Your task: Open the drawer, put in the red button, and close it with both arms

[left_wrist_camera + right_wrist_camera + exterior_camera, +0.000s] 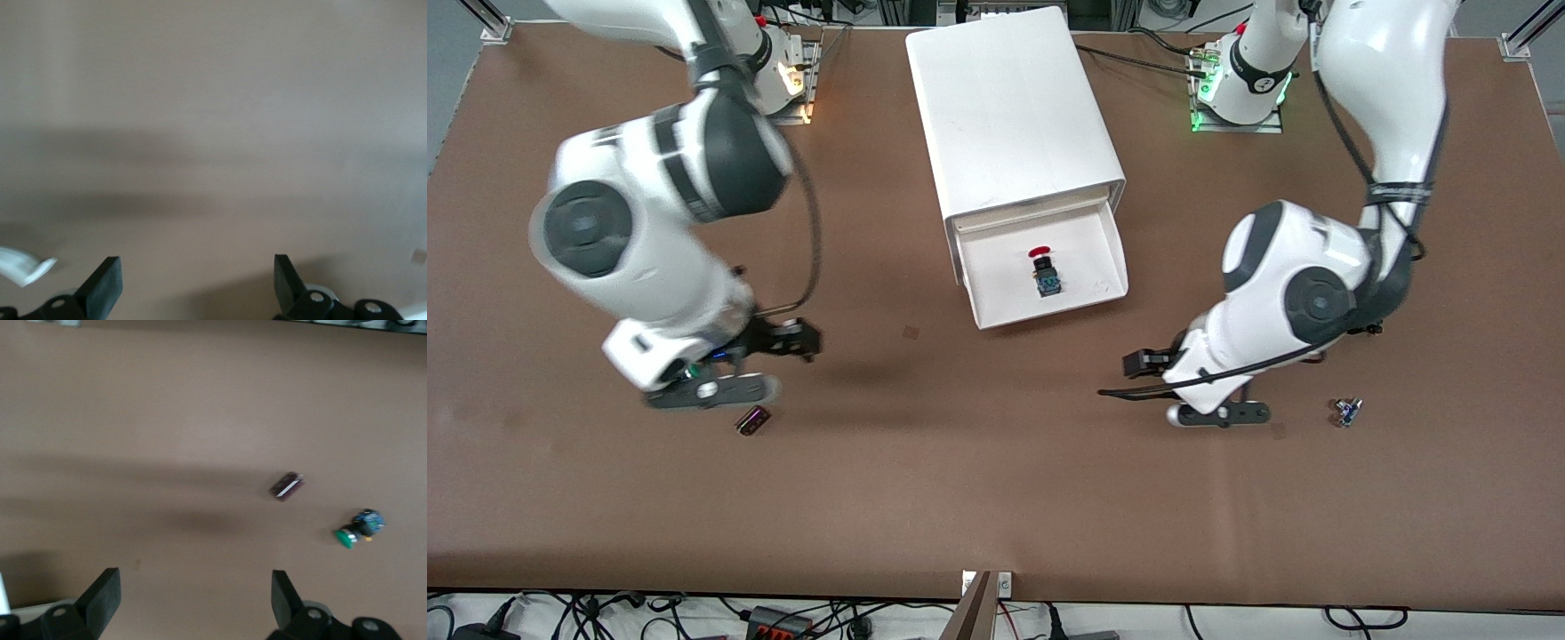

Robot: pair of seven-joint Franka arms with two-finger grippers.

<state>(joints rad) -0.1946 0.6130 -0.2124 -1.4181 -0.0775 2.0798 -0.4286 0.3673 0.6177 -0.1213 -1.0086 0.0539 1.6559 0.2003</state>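
- We see the drawer (1112, 258) pulled out of the white cabinet (1009, 107), its open tray facing the front camera.
- The red button (1043, 271) lies on its side in the drawer, about mid-floor. Its long axis runs from the cabinet toward the front camera: the red cap points at the cabinet, the black and bluish body at the drawer's front wall.
- The right gripper (193, 603) is over bare table, off the cabinet toward the right arm's end; its 2 fingers (100, 597) stand wide apart with nothing between them.
- The left gripper (197, 287) is over bare table off the cabinet toward the left arm's end, spread wide too and holding nothing.
- A small dark block (753, 420) lies just beside the right gripper, nearer the front camera than the cabinet.
- A green-capped button (360, 528) shows in the right wrist view, on the table near that block.
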